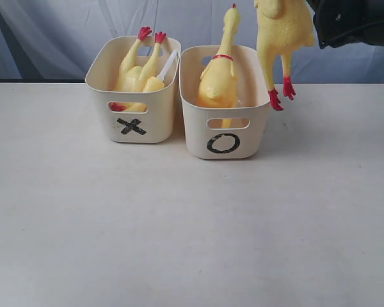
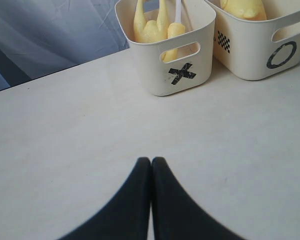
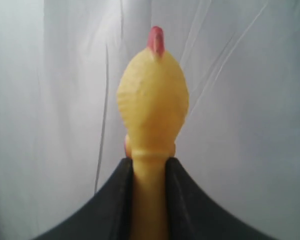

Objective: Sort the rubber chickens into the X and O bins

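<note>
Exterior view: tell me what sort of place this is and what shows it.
Most likely a staged robot test setup, not a home or shop: a bare white table, a pale cloth backdrop hung behind it, and two matching tubs marked in black, the X bin and the O bin.

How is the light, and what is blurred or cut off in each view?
Exterior view: soft even light, faint shadows, the held chicken cut off at the top edge. Right wrist view: the held chicken looks blurred. Left wrist view: the left tool is a dark silhouette.
</note>
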Robot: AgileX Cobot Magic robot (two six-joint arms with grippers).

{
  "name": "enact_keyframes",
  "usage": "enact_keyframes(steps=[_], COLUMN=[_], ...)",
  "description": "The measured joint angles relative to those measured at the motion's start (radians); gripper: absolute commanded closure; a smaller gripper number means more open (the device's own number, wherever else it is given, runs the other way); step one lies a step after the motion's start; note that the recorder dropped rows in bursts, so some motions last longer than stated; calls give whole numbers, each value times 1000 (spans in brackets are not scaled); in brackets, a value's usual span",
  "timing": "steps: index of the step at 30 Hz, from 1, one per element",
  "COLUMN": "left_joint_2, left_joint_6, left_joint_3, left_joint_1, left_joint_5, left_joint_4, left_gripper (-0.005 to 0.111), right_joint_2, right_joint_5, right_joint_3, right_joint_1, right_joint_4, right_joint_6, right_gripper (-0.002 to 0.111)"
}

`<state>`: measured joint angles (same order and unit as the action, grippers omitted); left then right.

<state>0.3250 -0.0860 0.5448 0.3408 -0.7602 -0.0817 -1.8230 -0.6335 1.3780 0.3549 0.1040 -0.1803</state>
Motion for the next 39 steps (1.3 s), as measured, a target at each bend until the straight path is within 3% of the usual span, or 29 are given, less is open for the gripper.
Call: enact_keyframes(steps=[27, 39], left_joint_2=[0, 0], left_joint_6=[0, 0], left_joint_3=[0, 0], left_joint_1=[0, 0], left_joint_5=[0, 0], left_joint_4=[6, 6], left_gripper=[106, 106], right_joint_2=[-72, -80], right_joint_5=[-97, -147], right_joint_3=[76, 73], right_joint_1=[0, 0], right_joint_4=[154, 140], right_joint_6=[-4, 118], right_gripper=[109, 109])
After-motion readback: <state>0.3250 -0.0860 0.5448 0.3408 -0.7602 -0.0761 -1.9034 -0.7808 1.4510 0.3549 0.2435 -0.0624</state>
